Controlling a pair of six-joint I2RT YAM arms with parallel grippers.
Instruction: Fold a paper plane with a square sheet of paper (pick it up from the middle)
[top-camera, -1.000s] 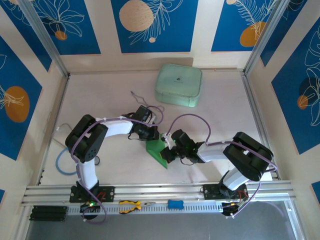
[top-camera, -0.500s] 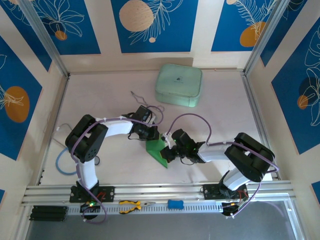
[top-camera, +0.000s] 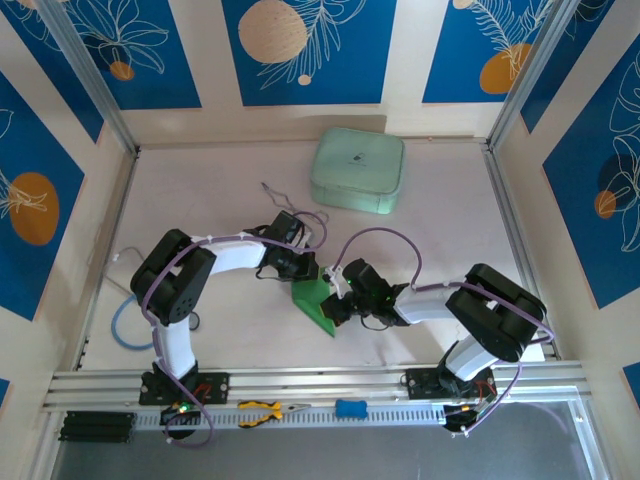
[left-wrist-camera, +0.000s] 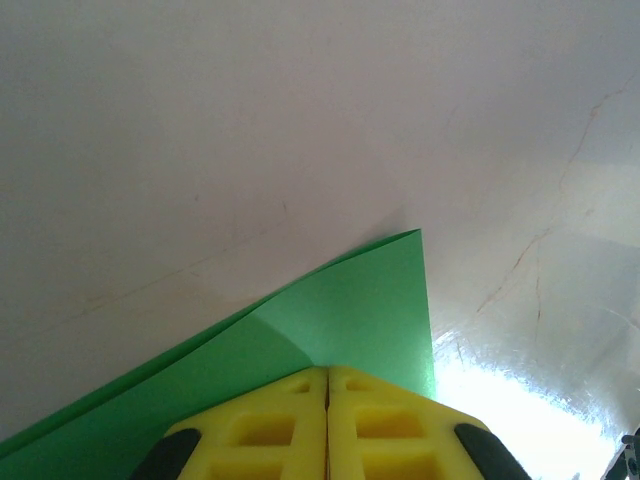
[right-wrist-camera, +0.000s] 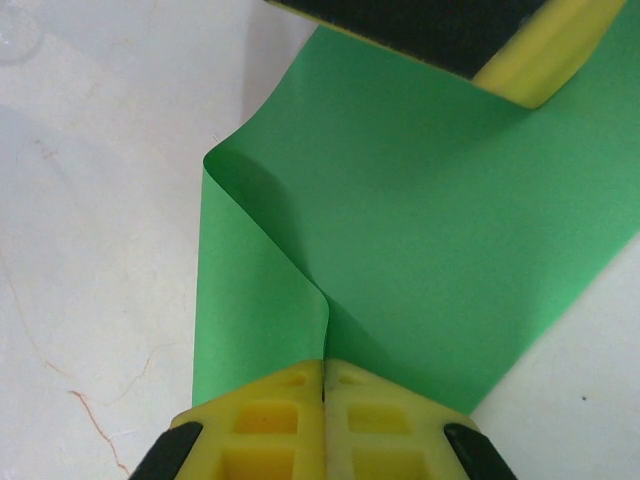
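The square sheet of paper (top-camera: 318, 302), bright green, lies partly folded on the table between the two arms. My left gripper (top-camera: 303, 275) holds its far edge, and my right gripper (top-camera: 335, 303) holds its near right side. In the left wrist view the yellow fingers (left-wrist-camera: 260, 430) are closed together at the left gripper (left-wrist-camera: 327, 370), with a crease of the sheet (left-wrist-camera: 370, 300) running into them. In the right wrist view the right gripper (right-wrist-camera: 323, 362) pinches a raised fold of the sheet (right-wrist-camera: 430, 230); a left finger (right-wrist-camera: 540, 60) shows at the top. The paper plane is not yet finished.
A pale mint-green rounded case (top-camera: 358, 170) sits at the back of the table. A thin wire (top-camera: 275, 192) lies behind the left arm and a blue cable (top-camera: 120, 325) at the left edge. Pliers (top-camera: 265, 409) and a blue item (top-camera: 350, 408) rest on the front rail.
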